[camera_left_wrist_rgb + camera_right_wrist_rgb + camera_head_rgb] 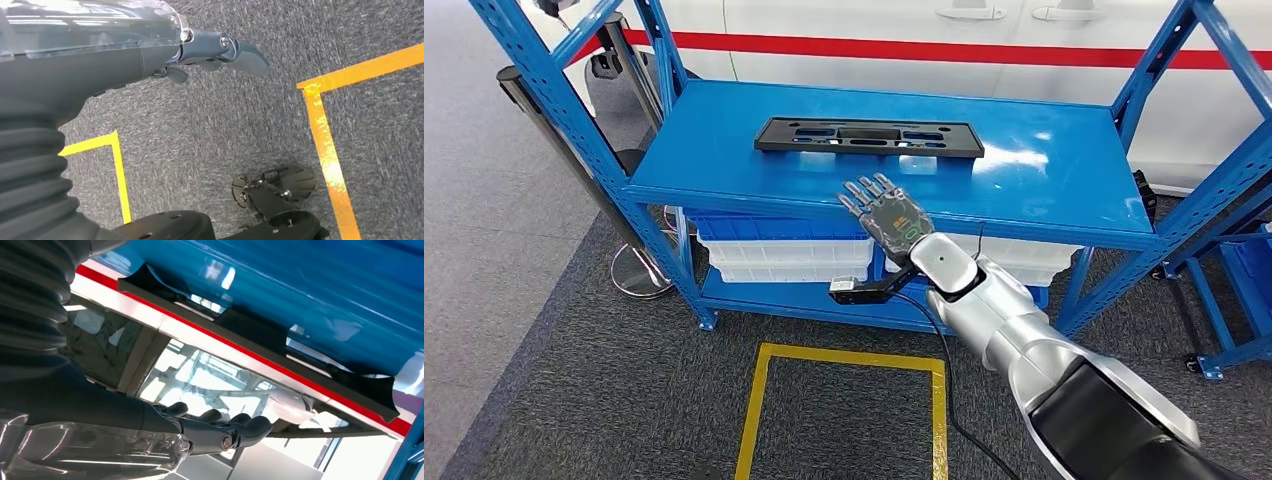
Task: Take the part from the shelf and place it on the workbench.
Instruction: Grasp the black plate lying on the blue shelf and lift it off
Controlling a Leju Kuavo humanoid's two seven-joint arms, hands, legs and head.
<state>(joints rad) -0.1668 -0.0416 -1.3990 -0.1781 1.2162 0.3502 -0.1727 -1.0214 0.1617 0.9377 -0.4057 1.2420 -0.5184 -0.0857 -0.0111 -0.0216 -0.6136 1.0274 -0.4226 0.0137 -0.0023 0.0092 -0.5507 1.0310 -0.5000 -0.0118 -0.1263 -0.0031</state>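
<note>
Your right hand (885, 213) hovered empty, fingers spread, just short of the flat black slotted plastic part (869, 136) lying on the blue metal shelf (1064, 170). Reaching low could've shoved it backward.

Top shelf (1044, 175) of the rack: the part (868, 136) lies flat on it, lengthwise, toward the rear and left of middle. My right hand (886, 213) hangs over the shelf's front edge, in front of the part and apart from it, fingers spread and holding nothing. Lower shelf (774, 298): stacked bins (774, 250) sit on it, directly beneath the top shelf. Floor in front of the rack: a taped square (844, 410), below my right arm. Left of the rack: a post on a round base (639, 272). Behind the rack: a vehicle body (904, 35). My left hand (220, 50) hangs over the floor, between tape lines (325, 145), holding nothing.
</note>
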